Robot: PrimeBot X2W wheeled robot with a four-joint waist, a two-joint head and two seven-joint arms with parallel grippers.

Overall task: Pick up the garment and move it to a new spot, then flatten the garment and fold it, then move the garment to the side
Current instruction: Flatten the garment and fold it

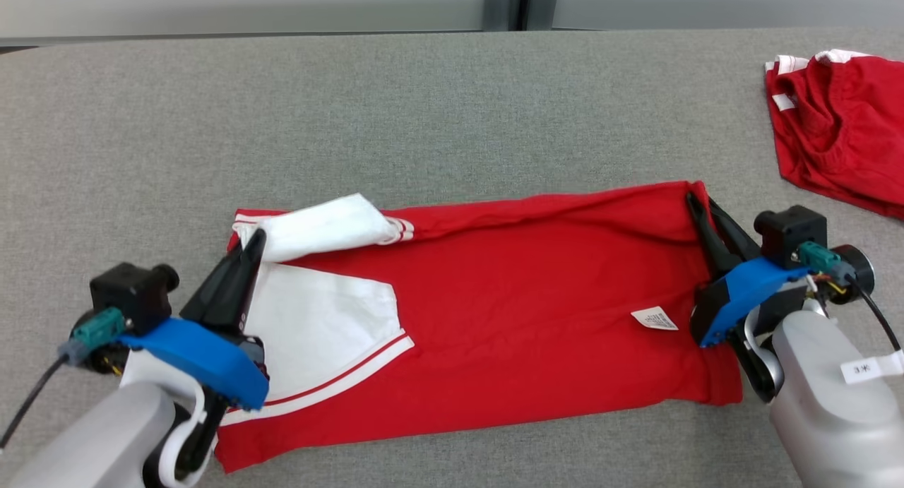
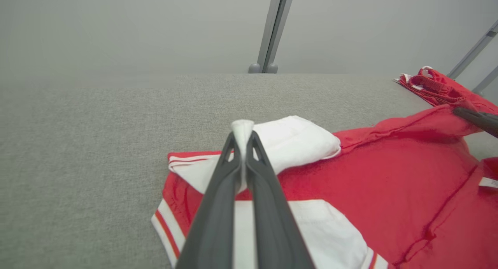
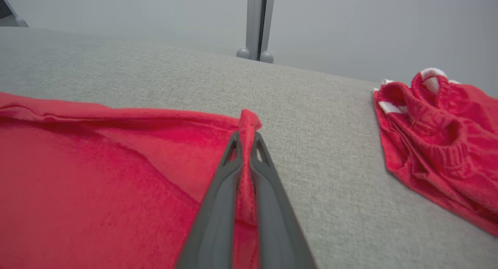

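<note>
Two far garment (image 1: 508, 297) corners pinched by left hand (image 1: 256, 237), right hand (image 1: 694, 200).

Garment (image 1: 494, 297): red, white sleeves, red-and-white striped trim. Shorts (image 1: 840, 128), right of garment: red, white trim. Tabletop (image 1: 353, 106): grey.

my left claw (image 1: 256, 239): fingers pinched tight on an edge of the garment (image 1: 530, 297), tips angled up and inward | my right claw (image 1: 696, 200): clamped on its far corner, tips angled inward | my pale forearms (image 1: 106, 431): low, spread wide
</note>
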